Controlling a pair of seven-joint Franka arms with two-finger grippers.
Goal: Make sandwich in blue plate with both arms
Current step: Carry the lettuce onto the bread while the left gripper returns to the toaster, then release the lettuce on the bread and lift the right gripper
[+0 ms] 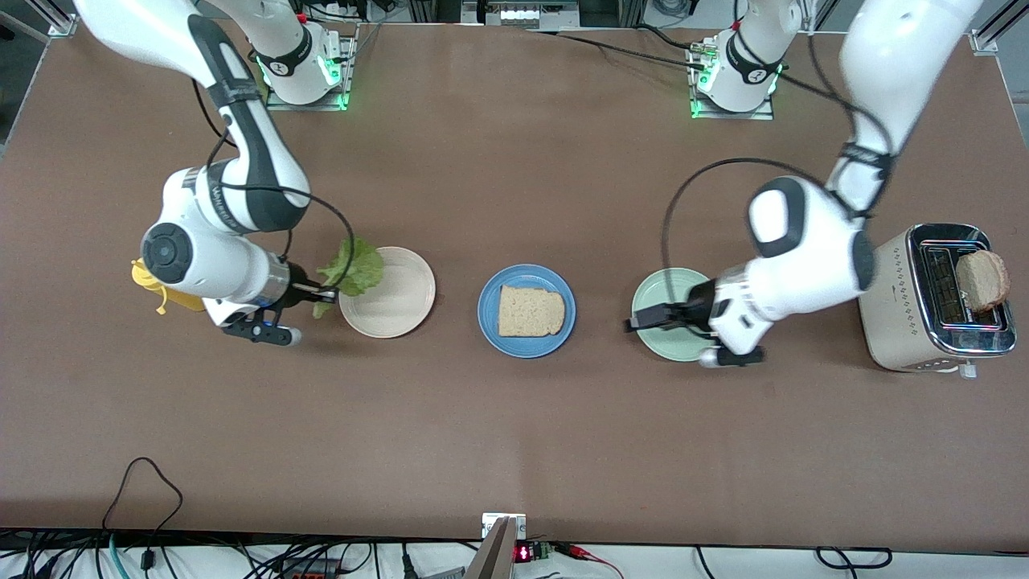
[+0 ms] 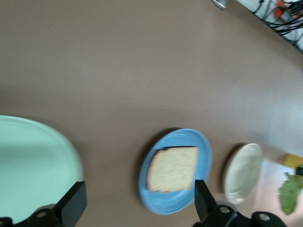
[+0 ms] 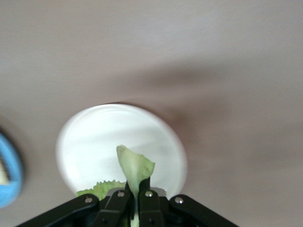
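Observation:
The blue plate (image 1: 526, 347) sits mid-table with one light-brown bread slice (image 1: 529, 311) lying flat on it. My right gripper (image 1: 325, 296) is shut on a ruffled green lettuce leaf (image 1: 354, 269) and holds it above the edge of a cream-white plate (image 1: 402, 305). In the right wrist view the lettuce leaf (image 3: 135, 168) sticks up from the shut right gripper (image 3: 134, 189). My left gripper (image 1: 643, 320) is open and holds nothing, over a mint-green plate (image 1: 659, 293). In the left wrist view the open left gripper (image 2: 138, 196) frames the blue plate (image 2: 165, 203) and the bread slice (image 2: 173, 169).
A cream toaster (image 1: 908, 314) stands at the left arm's end of the table, with a second bread slice (image 1: 982, 280) sticking out of its slot. A yellow object (image 1: 161, 289) lies partly hidden under the right arm's wrist.

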